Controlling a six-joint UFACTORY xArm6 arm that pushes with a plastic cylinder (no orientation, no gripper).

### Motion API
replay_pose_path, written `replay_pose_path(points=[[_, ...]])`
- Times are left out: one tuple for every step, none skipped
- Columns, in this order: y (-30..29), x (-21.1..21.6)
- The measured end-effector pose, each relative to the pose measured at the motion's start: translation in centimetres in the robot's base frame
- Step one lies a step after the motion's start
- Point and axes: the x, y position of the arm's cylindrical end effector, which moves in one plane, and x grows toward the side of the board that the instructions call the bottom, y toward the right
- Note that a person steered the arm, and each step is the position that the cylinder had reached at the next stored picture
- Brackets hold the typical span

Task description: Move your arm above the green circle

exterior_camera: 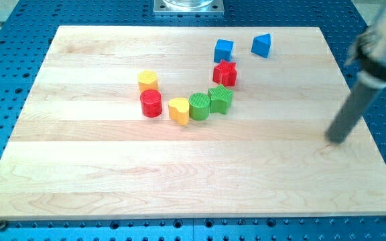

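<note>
The green circle [199,106] sits near the board's middle, touching a yellow heart [178,110] on its left and a green star [220,99] on its right. My tip [335,140] rests on the board far to the view's right of the green circle, slightly lower, well apart from every block. The rod rises from it toward the view's top right.
A red cylinder [151,103] and a yellow block [148,81] lie left of the row. A red star [225,72], a blue cube [224,50] and a blue triangle [262,45] lie above it. The wooden board [112,174] sits on a blue perforated table.
</note>
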Motion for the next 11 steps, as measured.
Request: replay_pose_path(points=[[-17.3, 2.0], [-31.2, -1.2], [-33.5, -9.5], [-33.8, -18.4], [-31.9, -22.8], [-25.1, -22.8], [-23.7, -19.5], [-23.5, -14.6], [-19.1, -14.5], [-18.1, -13.8], [-18.0, -13.6]])
